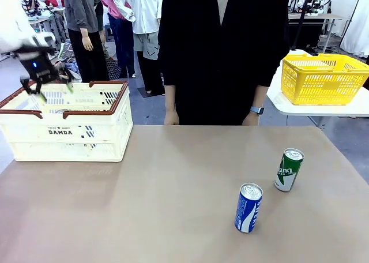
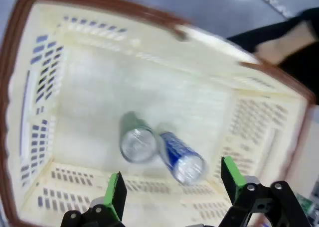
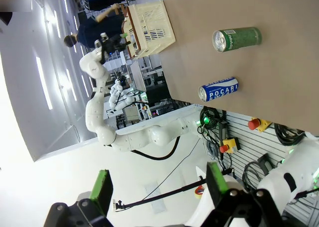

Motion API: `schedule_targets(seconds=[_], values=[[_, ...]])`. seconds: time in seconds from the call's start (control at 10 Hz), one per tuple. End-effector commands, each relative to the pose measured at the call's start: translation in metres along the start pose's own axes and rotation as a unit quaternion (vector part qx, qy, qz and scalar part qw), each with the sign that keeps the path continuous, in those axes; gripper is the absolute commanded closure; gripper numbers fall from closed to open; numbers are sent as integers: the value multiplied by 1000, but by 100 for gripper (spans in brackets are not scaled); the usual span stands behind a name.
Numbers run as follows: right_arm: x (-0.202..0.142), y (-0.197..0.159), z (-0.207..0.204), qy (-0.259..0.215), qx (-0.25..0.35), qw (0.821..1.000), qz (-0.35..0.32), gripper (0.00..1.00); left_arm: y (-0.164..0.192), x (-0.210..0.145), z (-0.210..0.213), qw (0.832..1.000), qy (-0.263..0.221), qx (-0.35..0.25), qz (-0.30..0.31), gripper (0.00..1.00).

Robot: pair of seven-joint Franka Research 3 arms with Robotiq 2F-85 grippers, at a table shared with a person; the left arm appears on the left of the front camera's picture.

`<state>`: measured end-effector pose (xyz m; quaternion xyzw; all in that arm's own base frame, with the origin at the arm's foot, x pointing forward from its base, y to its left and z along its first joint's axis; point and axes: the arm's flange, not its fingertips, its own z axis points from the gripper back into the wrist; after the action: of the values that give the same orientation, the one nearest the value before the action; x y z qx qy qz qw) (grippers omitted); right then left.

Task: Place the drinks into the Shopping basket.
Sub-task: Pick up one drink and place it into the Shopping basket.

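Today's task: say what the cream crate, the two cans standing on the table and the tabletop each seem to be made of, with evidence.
The Shopping basket looks like moulded plastic, matt cream with a brown rim: slotted walls. The green can and the blue can seem aluminium: glossy printed sides, bare silvery tops. The table is smooth matt beige, perhaps laminate.

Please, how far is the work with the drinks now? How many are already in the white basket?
Done: a green can and a blue can lie inside the Shopping basket. In hand: nothing; the left claw hovers open above the basket, the right claw is open too. Left: a second blue can and a second green can stand on the table.
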<state>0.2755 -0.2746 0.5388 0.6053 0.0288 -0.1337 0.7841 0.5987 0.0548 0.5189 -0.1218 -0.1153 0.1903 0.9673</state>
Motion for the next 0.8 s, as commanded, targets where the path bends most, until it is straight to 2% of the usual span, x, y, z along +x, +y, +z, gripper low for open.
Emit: schedule_targets(seconds=[0.0, 0.1, 0.2, 0.3, 0.4, 0.5, 0.6, 0.7], values=[[-2, 4, 0, 2, 2, 1000, -4, 0, 16, -49, 102, 977, 45, -199, -69, 0], [-2, 4, 0, 2, 2, 1000, -4, 0, 31, -79, 134, 952, 98, -263, -123, 0], [-2, 4, 0, 2, 2, 1000, -4, 0, 52, -108, 150, 933, 139, -290, -160, 0], [-2, 4, 0, 2, 2, 1000, -4, 0, 79, -138, 155, 905, 178, -334, -194, 0], [-2, 4, 0, 2, 2, 1000, -4, 0, 109, -165, 156, 877, 197, -386, -207, 0], [-2, 4, 0, 2, 2, 1000, -4, 0, 141, -184, 150, 852, 225, -427, -203, 0], [-2, 4, 0, 2, 2, 1000, -4, 0, 166, -187, 136, 819, 259, -477, -184, 0], [-2, 4, 0, 2, 2, 1000, -4, 0, 176, -183, 107, 778, 309, -524, -157, 0]])
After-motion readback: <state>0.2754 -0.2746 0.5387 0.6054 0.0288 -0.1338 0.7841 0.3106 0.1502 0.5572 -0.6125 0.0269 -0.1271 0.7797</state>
